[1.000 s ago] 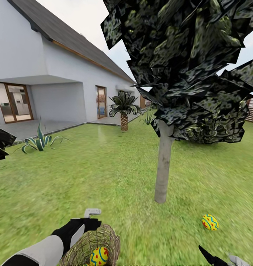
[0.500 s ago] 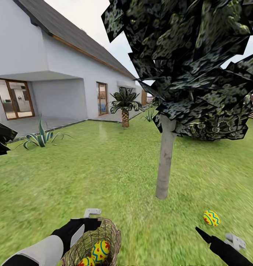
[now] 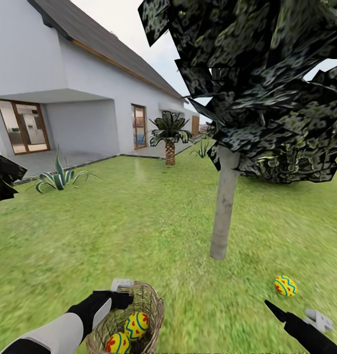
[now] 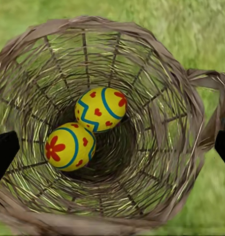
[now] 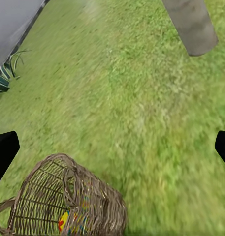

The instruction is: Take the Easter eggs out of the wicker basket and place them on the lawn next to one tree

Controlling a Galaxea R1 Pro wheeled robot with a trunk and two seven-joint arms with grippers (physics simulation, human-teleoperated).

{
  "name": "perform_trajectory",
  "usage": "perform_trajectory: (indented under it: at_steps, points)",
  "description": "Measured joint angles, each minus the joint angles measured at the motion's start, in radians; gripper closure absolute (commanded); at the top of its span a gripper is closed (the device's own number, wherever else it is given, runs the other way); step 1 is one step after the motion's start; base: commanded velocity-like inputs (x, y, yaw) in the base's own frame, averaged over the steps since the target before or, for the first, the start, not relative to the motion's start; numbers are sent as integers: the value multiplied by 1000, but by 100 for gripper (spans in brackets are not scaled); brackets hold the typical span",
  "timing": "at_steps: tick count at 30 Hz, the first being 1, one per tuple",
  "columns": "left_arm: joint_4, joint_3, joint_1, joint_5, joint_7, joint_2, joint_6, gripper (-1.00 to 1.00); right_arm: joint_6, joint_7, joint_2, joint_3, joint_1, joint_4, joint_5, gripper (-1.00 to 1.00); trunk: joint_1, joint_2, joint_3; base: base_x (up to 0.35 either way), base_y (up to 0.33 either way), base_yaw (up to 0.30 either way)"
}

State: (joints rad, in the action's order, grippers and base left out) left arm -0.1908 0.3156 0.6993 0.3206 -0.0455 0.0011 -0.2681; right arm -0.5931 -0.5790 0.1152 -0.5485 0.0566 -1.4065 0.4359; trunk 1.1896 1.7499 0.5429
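Left gripper (image 4: 112,147) spread wide, poised over basket (image 3: 148,301) mouth, touching nothing. Two eggs (image 4: 100,108) lie touching on basket floor. Third egg (image 3: 285,285) on lawn (image 3: 114,221) near tree (image 3: 224,206) trunk. Right gripper (image 5: 112,147) fingers apart, empty, above grass between basket and tree.

Flat, even daylight under a pale overcast sky, with no cast shadows. The mottled green lawn (image 3: 139,216) smears into soft streaks toward the head view's lower edge and across the right wrist view. The dark, angular-leaved tree crown (image 3: 257,73) looks blocky. The tan woven wicker basket (image 4: 156,73) renders sharper.
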Motion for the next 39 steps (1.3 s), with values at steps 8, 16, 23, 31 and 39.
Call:
perform_trajectory:
  at_steps: [8,16,23,31,39]
  points:
    - [-4,-15,6,4,0,2,-174,-100,0,-1,0,-2,0,0,-2,-100,31,56,38,0,0,67]
    - [-9,-23,23,2,3,16,-264,-100,0,-1,1,-5,0,0,-2,-100,61,112,76,0,0,67]
    - [-10,-23,36,3,2,21,-276,-100,0,-1,1,-6,0,0,-4,-100,88,161,109,0,0,62]
    - [-11,-23,37,3,6,21,-275,-100,5,-4,0,-6,0,3,-5,-100,88,161,112,0,0,12]
    - [-13,-23,38,3,6,21,-275,-100,9,-4,-1,-6,0,5,-5,-100,92,168,116,0,0,1]
